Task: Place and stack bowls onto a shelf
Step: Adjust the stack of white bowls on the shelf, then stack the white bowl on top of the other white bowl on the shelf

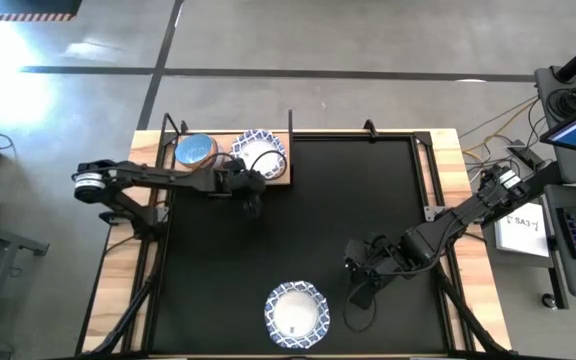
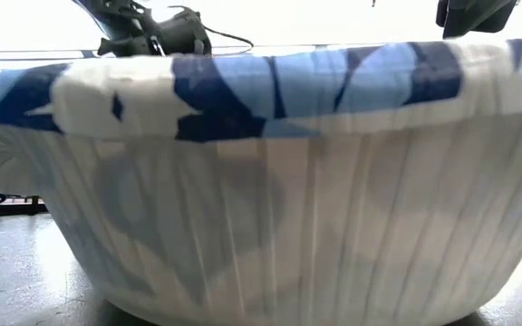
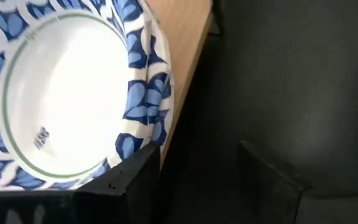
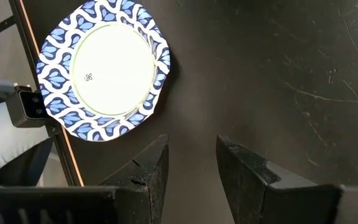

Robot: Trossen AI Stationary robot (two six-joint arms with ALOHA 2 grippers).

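Fingers of the left hand (image 1: 251, 203) stand wide apart with nothing between them, at the near edge of the shelf (image 1: 278, 180) in the upper left of the high view, just beside a white bowl with a blue patterned rim (image 1: 260, 152). In the left wrist view that bowl (image 3: 67, 93) is empty, with a thin green ring inside and a small dark mark on its floor, too small to read. Left of it on the light-wood shelf sits a blue bowl (image 1: 195, 150); what it holds I cannot tell.

Lower right in the high view, the right hand (image 1: 360, 290) hangs over the black mat (image 1: 368, 200), its fingers (image 4: 151, 171) parted a narrow way and gripping nothing. Near it, at bottom centre on the surface, rests another white blue-rimmed bowl (image 1: 295, 312), empty, with a tiny unreadable mark (image 4: 89, 77) inside. It fills the low view (image 2: 270, 181).
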